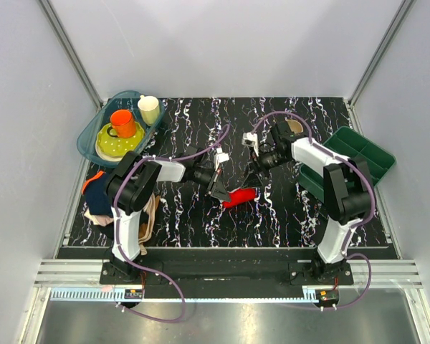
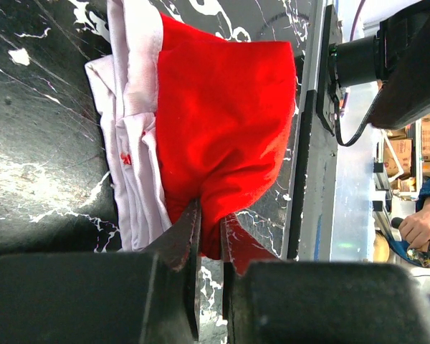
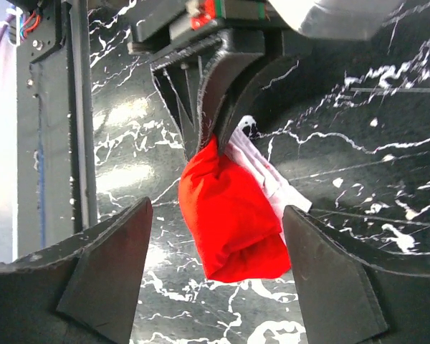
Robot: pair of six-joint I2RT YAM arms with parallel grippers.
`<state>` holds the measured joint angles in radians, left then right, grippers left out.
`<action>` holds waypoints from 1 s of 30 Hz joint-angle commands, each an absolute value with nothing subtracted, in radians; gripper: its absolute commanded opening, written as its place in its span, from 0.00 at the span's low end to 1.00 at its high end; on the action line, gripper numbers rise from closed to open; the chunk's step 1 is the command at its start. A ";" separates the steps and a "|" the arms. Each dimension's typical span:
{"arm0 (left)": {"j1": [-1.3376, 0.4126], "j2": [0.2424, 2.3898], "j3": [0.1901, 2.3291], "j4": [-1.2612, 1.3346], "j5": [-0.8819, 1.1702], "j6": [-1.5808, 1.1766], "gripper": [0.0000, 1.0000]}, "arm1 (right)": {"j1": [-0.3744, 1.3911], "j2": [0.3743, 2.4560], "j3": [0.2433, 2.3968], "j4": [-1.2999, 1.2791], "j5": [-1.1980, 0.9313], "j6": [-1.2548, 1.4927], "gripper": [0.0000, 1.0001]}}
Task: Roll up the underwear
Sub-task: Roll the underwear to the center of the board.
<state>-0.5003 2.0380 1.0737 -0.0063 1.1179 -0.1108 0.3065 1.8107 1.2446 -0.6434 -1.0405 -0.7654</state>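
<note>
**Rolled tight, pinched from the left, straddled from the right**

Far left on the black, white-veined marble-pattern desk (image 1: pixel 272 229): a teal plastic tray (image 1: pixel 84 141) carrying a yellow plate (image 1: pixel 107 149), an orange cup (image 1: pixel 122 123) and a cream cup (image 1: pixel 149 110), parked well apart from the work, presumably out of the arms' way. Nearer, at the left edge, a heap of navy and beige garments (image 1: pixel 97 195), pushed aside and apparently not part of this job.

Near the middle, a little to the near side: the bright red fabric underwear with white trim (image 2: pixel 229 122), lying on the desk as a short, plump bundle, white trim showing along one side. Roll judged close to finished. Left hand (image 2: pixel 209 218) clamped narrow on a pinch of red cloth at one end of the bundle, most likely to stop the roll springing open.

Just right and far of the bundle: right hand (image 3: pixel 216 210) spread wide, one finger to each side of the red cloth, contact impossible to tell; probably poised to tuck or steady the loose end. Further right, a dark green plastic bin (image 1: pixel 365 145) at the desk's edge.

No brand lettering or logo legible anywhere on the cloth as folded; only a tiny red mark on the white trim in the left wrist view, too small to read.
</note>
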 commanded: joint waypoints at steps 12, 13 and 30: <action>-0.482 2.102 1.054 -0.078 0.923 -0.089 0.00 | 0.322 2.100 1.453 -0.846 -0.917 -0.525 1.00; -0.482 2.103 1.054 -0.078 0.925 -0.090 0.00 | 0.322 2.112 1.460 -0.857 -0.914 -0.522 1.00; -0.476 2.103 1.052 -0.060 0.923 -0.101 0.00 | 0.353 2.261 1.522 -1.057 -0.917 -0.617 0.81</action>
<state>-0.4984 2.0399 1.0752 -0.0055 1.1156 -0.1333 0.3218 2.2017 1.5288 -0.9913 -0.9916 -0.5621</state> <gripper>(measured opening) 0.104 0.867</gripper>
